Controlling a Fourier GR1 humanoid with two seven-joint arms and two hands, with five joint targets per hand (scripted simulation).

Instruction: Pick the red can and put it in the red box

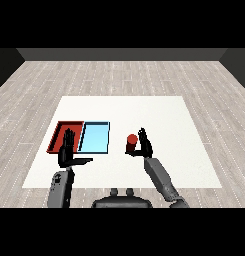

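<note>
Head view shows the right hand (143,145) open just right of the red can (131,143), which stands upright at the middle of the white table (159,115), just right of the light blue tray (95,138). The left hand (69,149) is spread, fingers straight and thumb pointing right, over the near edge of the red tray (58,136). The two trays touch side by side at the left. Bare table lies to the far side and to the right of the can.
</note>
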